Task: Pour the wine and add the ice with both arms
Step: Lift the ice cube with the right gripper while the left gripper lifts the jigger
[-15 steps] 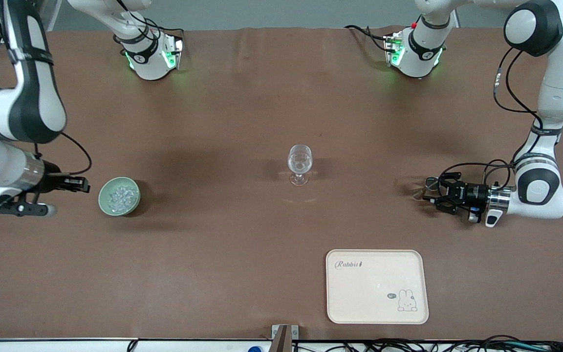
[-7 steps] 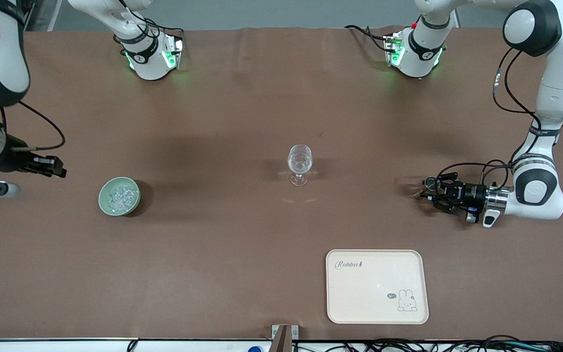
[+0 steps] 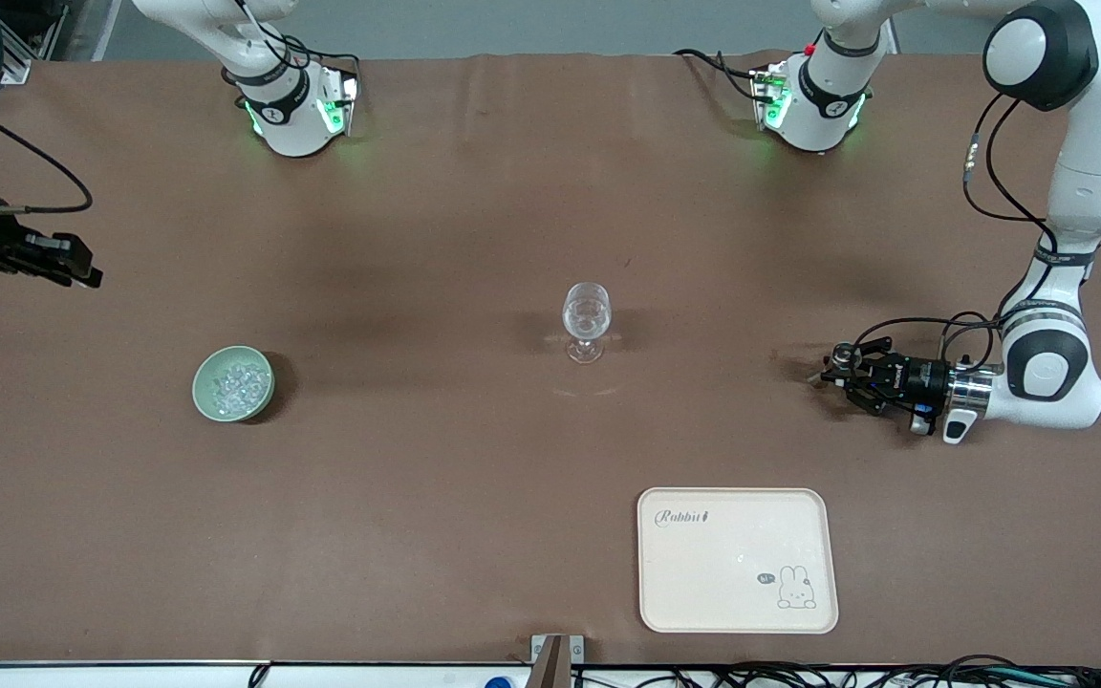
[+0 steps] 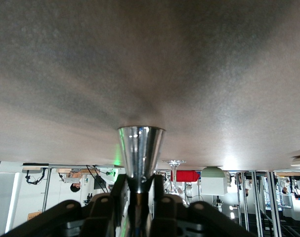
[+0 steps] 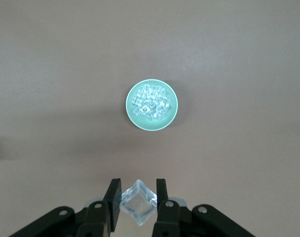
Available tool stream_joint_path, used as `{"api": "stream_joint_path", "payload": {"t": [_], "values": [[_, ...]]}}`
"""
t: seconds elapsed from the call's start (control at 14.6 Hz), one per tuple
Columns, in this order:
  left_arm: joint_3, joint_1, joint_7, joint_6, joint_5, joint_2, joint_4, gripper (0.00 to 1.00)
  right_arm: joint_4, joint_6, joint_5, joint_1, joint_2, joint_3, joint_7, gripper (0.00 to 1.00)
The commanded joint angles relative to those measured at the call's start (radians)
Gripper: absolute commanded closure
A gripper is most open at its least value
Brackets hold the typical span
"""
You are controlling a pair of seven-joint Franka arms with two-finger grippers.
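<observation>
Since a second ago our right arm has lifted away from the pale green ceramic bowl [image 3: 232,383] toward its own end of the brown worktop [image 3: 436,497], and the right gripper [image 5: 138,201] now hangs high above that bowl, looking straight down on it. We see its fingers clamped on one clear glassy ice cube [image 5: 138,201], pinched corner-up between the pads. More small clear ice pieces [image 5: 150,103] fill the bowl below.

Our left gripper [image 3: 823,375] has barely shifted; it lies low over the worktop at the left arm's end, turned sideways. We have its fingers closed around the stem of a shiny metal cone-shaped measuring cup [image 4: 140,154], whose wide mouth faces away from the gripper.

Between the two grippers stands a clear stemmed wine glass [image 3: 586,323], upright and well apart from both. A cream rectangular tray with a rabbit drawing [image 3: 738,559] lies nearer the front camera than the left gripper.
</observation>
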Motion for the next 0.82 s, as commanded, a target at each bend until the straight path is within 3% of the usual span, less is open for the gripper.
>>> {"api": "stream_joint_path", "payload": {"t": [0.0, 0.21, 0.34, 0.75], "values": [[-0.001, 0.001, -0.006, -0.002, -0.018, 0.000, -0.007, 0.84, -0.063, 0.020, 0.015, -0.009, -0.042, 0.007, 0.005, 0.94], [-0.004, -0.002, -0.015, -0.002, -0.018, -0.005, -0.003, 0.90, -0.037, 0.028, 0.010, -0.010, -0.036, 0.007, 0.003, 0.94], [-0.024, -0.005, -0.029, -0.002, -0.018, -0.014, -0.002, 0.99, -0.010, 0.023, 0.007, -0.009, -0.033, 0.007, -0.005, 0.95], [-0.104, -0.001, -0.053, -0.002, -0.020, -0.025, 0.003, 0.99, 0.050, 0.016, 0.007, -0.010, -0.026, 0.007, -0.001, 0.95]]}}
